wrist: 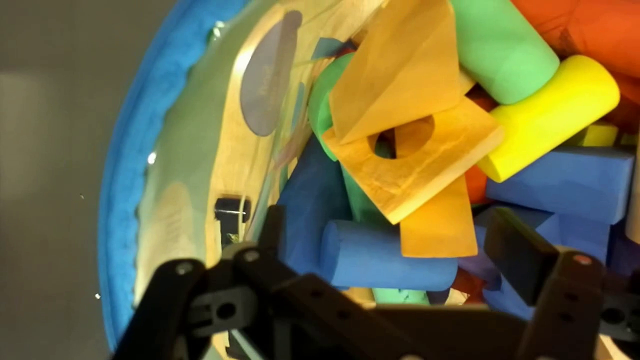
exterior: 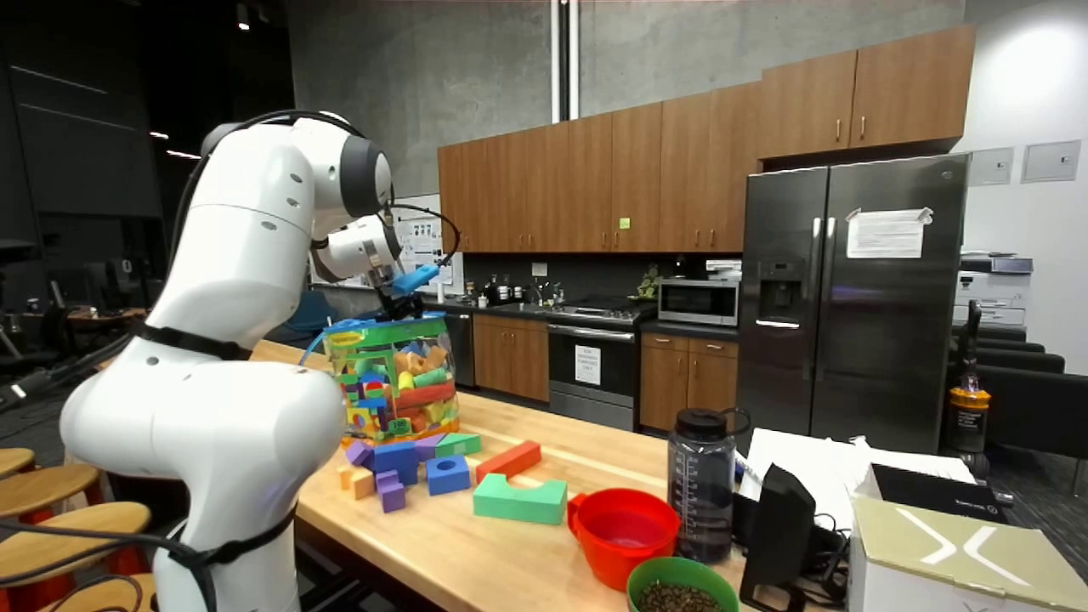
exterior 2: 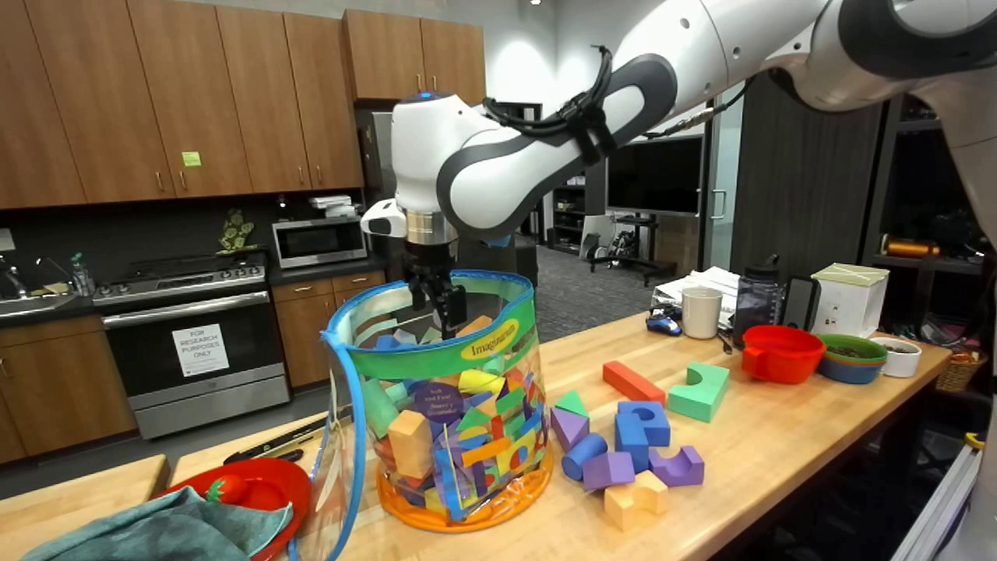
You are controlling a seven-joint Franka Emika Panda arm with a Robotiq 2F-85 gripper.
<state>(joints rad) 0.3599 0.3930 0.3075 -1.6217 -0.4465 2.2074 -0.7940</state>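
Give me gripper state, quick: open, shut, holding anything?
Gripper: open, holding nothing; in the wrist view, the blue cylinder block shows between its spread fingers.

We've got decent, fairly even light on the wooden table (exterior 2: 763, 436) around the Imaginarium block bag (exterior 2: 420, 365), with soft shadows. In an exterior view, though, the background (exterior: 85, 187) left of the bag drops to near black, just tiny ceiling lamps (exterior: 243, 25) poking through, and far to the bag's right the white wall (exterior: 1037, 81) has a washed-out hot patch. In the wrist view we get white glints along the bag's rim (wrist: 130, 140), a dim, blurry floor (wrist: 45, 175) outside it, a soft-focus, almost black gripper (wrist: 395, 242) at the bag's mouth, and an orange holed block (wrist: 400, 180) inside looking pretty crisp.
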